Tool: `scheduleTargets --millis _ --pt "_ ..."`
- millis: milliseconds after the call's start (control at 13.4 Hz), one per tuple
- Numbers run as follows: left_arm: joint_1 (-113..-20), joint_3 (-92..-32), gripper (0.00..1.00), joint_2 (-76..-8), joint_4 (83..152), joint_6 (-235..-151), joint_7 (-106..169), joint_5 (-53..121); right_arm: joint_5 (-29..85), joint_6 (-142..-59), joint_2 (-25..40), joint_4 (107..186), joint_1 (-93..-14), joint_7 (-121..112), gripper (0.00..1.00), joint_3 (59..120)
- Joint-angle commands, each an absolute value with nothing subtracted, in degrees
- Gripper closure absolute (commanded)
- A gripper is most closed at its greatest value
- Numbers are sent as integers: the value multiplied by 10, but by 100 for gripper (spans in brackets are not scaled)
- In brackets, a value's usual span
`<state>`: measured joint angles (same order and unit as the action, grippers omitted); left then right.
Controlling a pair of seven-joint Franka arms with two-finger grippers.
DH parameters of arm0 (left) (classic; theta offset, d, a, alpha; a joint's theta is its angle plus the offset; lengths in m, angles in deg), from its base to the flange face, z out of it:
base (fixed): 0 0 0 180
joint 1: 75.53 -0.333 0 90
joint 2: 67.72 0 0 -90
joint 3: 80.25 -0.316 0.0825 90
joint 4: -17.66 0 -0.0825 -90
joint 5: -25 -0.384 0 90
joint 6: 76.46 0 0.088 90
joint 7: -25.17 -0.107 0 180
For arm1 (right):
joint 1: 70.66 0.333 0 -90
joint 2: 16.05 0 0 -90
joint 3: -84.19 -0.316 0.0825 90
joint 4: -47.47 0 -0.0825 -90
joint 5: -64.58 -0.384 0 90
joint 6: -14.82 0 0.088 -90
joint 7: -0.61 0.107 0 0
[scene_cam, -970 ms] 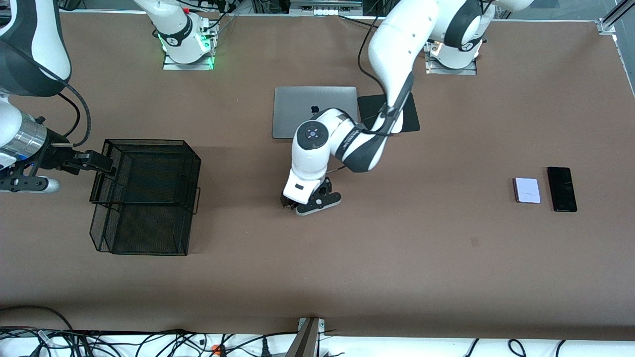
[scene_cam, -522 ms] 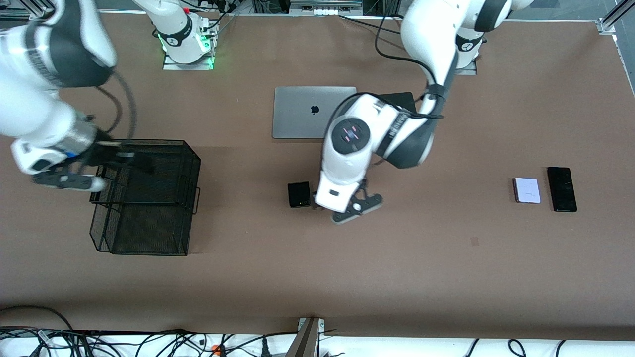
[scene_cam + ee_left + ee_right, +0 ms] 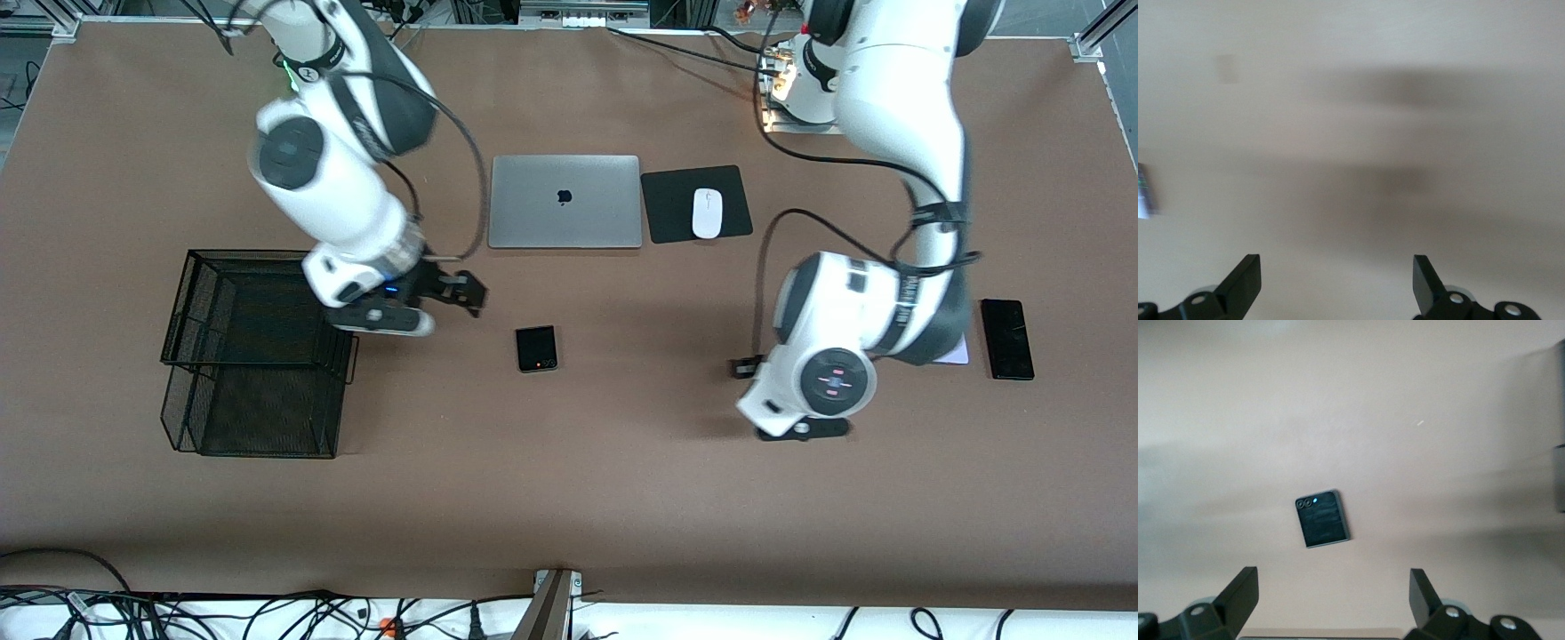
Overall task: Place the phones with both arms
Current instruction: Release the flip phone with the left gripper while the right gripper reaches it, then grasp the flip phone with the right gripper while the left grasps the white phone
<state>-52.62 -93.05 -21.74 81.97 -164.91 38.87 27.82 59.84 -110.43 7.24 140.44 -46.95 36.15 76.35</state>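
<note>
The small black phone (image 3: 536, 348) lies mid-tabletop, with the right pincer (image 3: 462, 293) open and empty above the tabletop between it and the wire basket (image 3: 258, 356). The left pincer (image 3: 1337, 283), open, hovers beside the half-hidden pale phone (image 3: 958, 356) and long black phone (image 3: 1006, 339). None looks stowed yet.

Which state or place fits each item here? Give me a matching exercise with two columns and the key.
Items:
1. small black phone
2. long black phone
3. white mouse
4. right gripper

Places or states:
A. on the black pad beside the laptop
B. open, above bare table by the mesh basket
C. mid-table, alone
D. at the table's right side

Pairs: 1-C, 2-D, 3-A, 4-B
</note>
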Motion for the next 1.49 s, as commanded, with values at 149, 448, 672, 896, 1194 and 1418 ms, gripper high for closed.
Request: scheduleTargets --millis 149,448,672,896,1194,1418 --pt "-625 -922 0 -375 1073 -1777 187 168 642 -1145 174 1374 -409 368 0 772" --pt "-731 -921 0 -426 1190 -1931 76 153 723 -1203 228 1374 -396 360 0 772" --pt "-795 -915 0 -438 1256 -2023 56 165 752 -1248 255 1374 -390 361 0 772" --pt "-854 -881 0 -443 1341 -2151 57 228 750 -1284 274 1373 -382 373 0 772" --pt "-865 -876 0 -429 1380 -2223 57 255 753 -1304 289 1370 -376 373 0 774" --pt "-902 -846 0 -418 1386 -2247 56 266 757 -1322 300 1370 -370 373 0 776"
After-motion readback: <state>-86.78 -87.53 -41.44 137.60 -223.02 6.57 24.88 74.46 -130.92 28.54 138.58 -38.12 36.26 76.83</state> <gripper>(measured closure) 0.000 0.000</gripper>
